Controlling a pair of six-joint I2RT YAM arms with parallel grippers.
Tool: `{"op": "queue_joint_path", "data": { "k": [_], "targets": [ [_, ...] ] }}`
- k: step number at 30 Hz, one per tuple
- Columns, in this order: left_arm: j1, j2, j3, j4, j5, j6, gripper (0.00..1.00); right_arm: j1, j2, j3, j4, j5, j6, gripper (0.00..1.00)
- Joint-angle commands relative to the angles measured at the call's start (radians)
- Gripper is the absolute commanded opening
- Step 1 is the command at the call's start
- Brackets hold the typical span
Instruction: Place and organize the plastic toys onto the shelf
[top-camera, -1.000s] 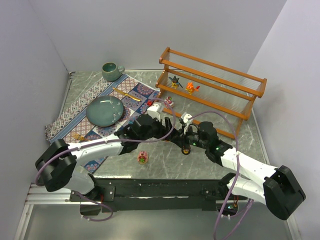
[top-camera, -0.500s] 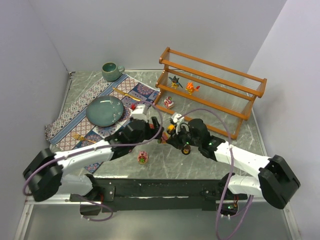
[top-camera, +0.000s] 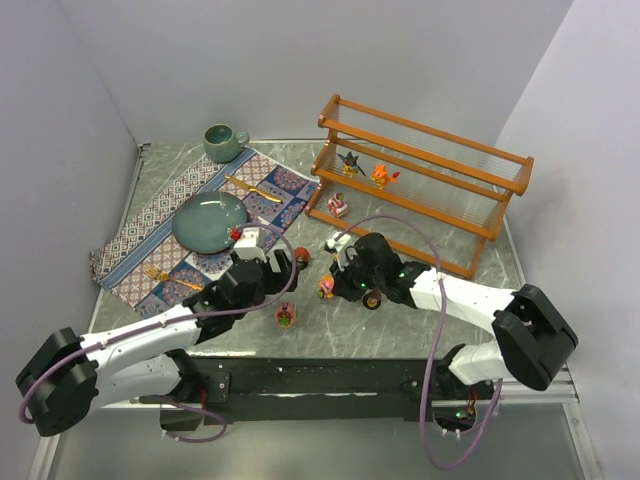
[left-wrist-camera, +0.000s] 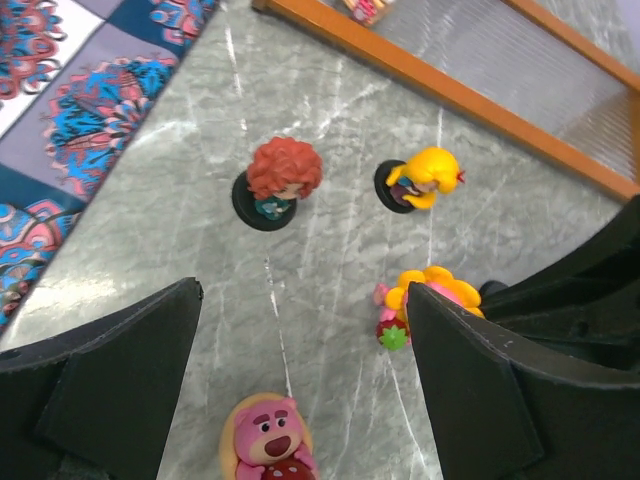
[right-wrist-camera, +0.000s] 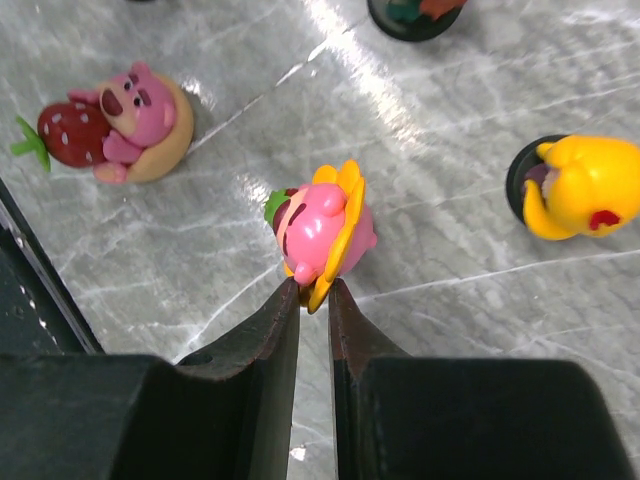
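Over the marble table (top-camera: 335, 335), the left gripper (left-wrist-camera: 300, 300) stands wide open near a bear toy (left-wrist-camera: 265, 445), while the right gripper (right-wrist-camera: 315, 290) clamps a flower toy (right-wrist-camera: 325, 235) by its yellow rim.

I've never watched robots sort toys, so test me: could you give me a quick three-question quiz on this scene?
1. How many figurines stand on the shelf?
2. True or false: the left pincer is open and empty.
3. The right pincer grips: A) the green mug, B) the pink flower figurine, C) the red-haired figurine.
Key: 1 three; 2 true; 3 B.
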Motion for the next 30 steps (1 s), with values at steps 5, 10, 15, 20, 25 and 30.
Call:
{"op": "queue_joint_path", "data": {
  "k": [5,10,15,20,25,30],
  "targets": [
    [0.001,0.073,-0.016,0.158,0.131,0.098,0.9,0.023,0.041,0.077,-0.022,-0.004,-0.017,0.02],
    [-0.007,0.109,-0.031,0.209,0.157,0.103,0.91,0.032,0.064,0.091,-0.03,0.005,-0.015,0.09],
    [-0.018,0.121,-0.039,0.223,0.162,0.112,0.91,0.043,0.08,0.1,-0.04,0.012,-0.018,0.21],
    [-0.022,0.13,-0.04,0.229,0.171,0.12,0.91,0.054,0.087,0.105,-0.045,0.016,-0.021,0.26],
    [-0.029,0.143,-0.04,0.232,0.172,0.115,0.91,0.057,0.095,0.112,-0.05,0.022,-0.021,0.33],
    [-0.033,0.141,-0.045,0.24,0.172,0.117,0.91,0.062,0.084,0.103,-0.042,0.027,-0.021,0.43]
  ]
}}
